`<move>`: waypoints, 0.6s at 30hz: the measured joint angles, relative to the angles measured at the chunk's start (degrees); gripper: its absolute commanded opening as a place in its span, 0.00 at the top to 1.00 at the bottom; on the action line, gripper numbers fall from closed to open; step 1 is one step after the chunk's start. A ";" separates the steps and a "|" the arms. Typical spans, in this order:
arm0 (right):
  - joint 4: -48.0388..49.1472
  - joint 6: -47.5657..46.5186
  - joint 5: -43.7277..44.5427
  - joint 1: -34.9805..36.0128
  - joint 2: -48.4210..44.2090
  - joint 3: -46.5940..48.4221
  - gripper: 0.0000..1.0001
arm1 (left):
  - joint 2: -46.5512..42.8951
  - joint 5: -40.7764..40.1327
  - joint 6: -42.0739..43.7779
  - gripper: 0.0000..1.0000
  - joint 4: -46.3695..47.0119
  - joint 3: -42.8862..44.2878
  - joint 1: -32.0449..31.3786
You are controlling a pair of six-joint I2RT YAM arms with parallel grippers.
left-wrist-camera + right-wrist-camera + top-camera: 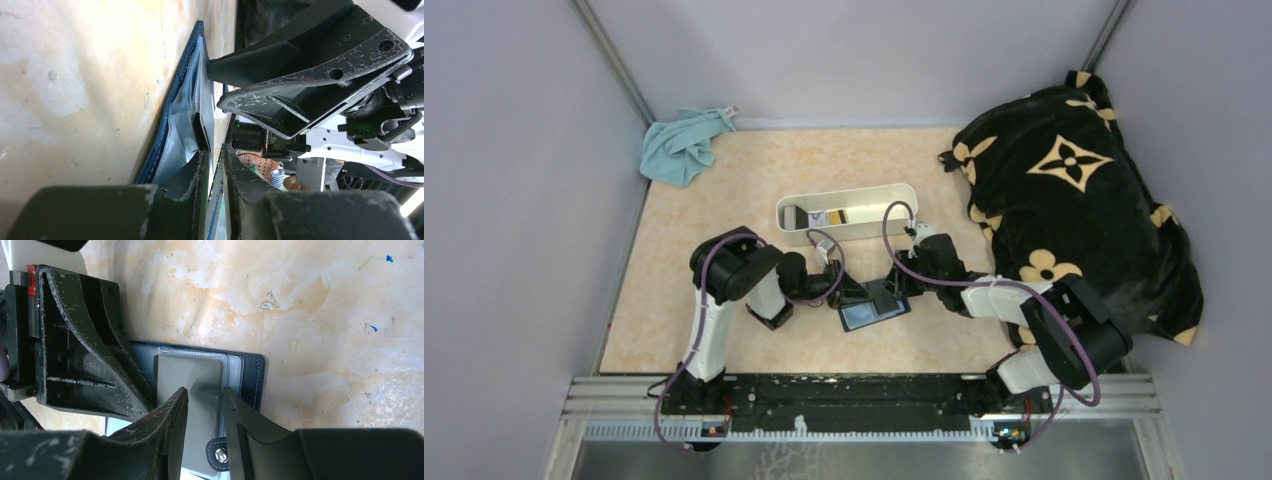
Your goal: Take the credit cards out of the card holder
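The card holder (874, 312) lies open on the table between both arms, navy outside with clear pale sleeves inside. My left gripper (836, 290) is slightly open around the card holder's left edge; in the left wrist view (216, 150) a thin pale sheet with a blue rim sits between its fingers. My right gripper (205, 392) is slightly open, its tips over a grey credit card (190, 372) in the sleeve. The snap tab (218, 454) shows between its fingers. More credit cards (829, 216) lie in the white tray (849, 234).
The white oblong tray stands just behind the card holder. A teal cloth (682, 145) lies at the back left corner. A black blanket with gold flowers (1074, 190) fills the right side. Grey walls close in the table.
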 measured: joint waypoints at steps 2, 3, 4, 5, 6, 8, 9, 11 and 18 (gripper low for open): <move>0.07 -0.04 -0.17 0.00 0.07 0.04 0.61 | 0.22 0.00 -0.09 0.78 0.33 0.09 0.00; 0.04 -0.09 -0.26 0.00 0.11 0.17 0.61 | 0.42 0.02 -0.15 0.78 0.52 0.26 0.00; 0.13 -0.20 -0.42 0.00 0.22 0.26 0.61 | 0.52 0.02 -0.24 0.78 0.57 0.46 0.00; 0.33 -0.20 -0.52 0.00 0.24 0.26 0.61 | 0.68 0.00 -0.28 0.78 0.59 0.70 0.02; 0.50 -0.17 -0.66 0.00 0.33 0.26 0.62 | 0.85 0.02 -0.31 0.78 0.61 0.94 0.04; 0.83 -0.17 -0.76 0.00 0.39 0.22 0.62 | 0.96 0.02 -0.39 0.78 0.61 1.16 0.09; 0.90 -0.17 -0.76 0.00 0.39 0.20 0.63 | 1.03 0.02 -0.42 0.77 0.61 1.27 0.09; 0.94 -0.17 -0.72 0.00 0.42 0.17 0.63 | 1.07 0.02 -0.46 0.77 0.57 1.46 0.09; 2.32 0.11 -0.46 -0.04 0.42 -0.57 0.65 | 1.27 0.11 -0.48 0.76 -0.07 2.36 0.09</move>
